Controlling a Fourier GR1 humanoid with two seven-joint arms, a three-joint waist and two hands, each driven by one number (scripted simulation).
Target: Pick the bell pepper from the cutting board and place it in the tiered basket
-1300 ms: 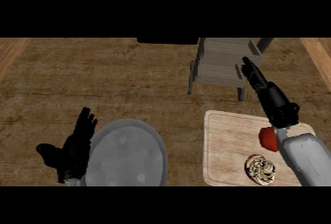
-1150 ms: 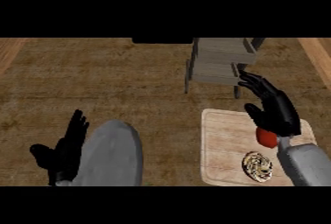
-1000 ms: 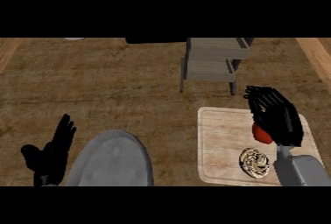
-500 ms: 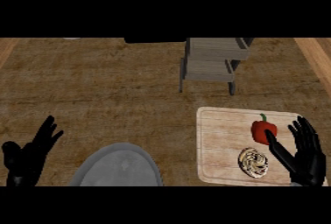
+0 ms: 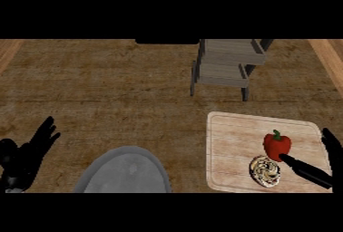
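Wooden counter (image 5: 120,90) is filling the view, brown and grained, and the right hand (image 5: 315,170) is coming in at the lower right corner with its fingers straight, holding nothing; one finger is lying with its tip touching, or nearly touching, the lower side of the pepper (image 5: 276,145). The pepper is standing upright on the board (image 5: 231,136), in the right half of it, red with a small green stem on top. Just below and left of it a round patterned item (image 5: 264,171) is lying on the same board; I cannot tell what it is. I am judging that the pepper is light and hollow, with smooth, rather slippery skin and rounded sides, so it could roll or slide away if it is pushed from one side only. The best hold seems to be around the wide middle of the body, thumb against fingers, not on the thin stem. The basket (image 5: 227,68) is standing well apart, further back on the counter. A grey plate (image 5: 124,172) is lying at the lower edge, and the left hand (image 5: 26,156) is resting open at the far left.
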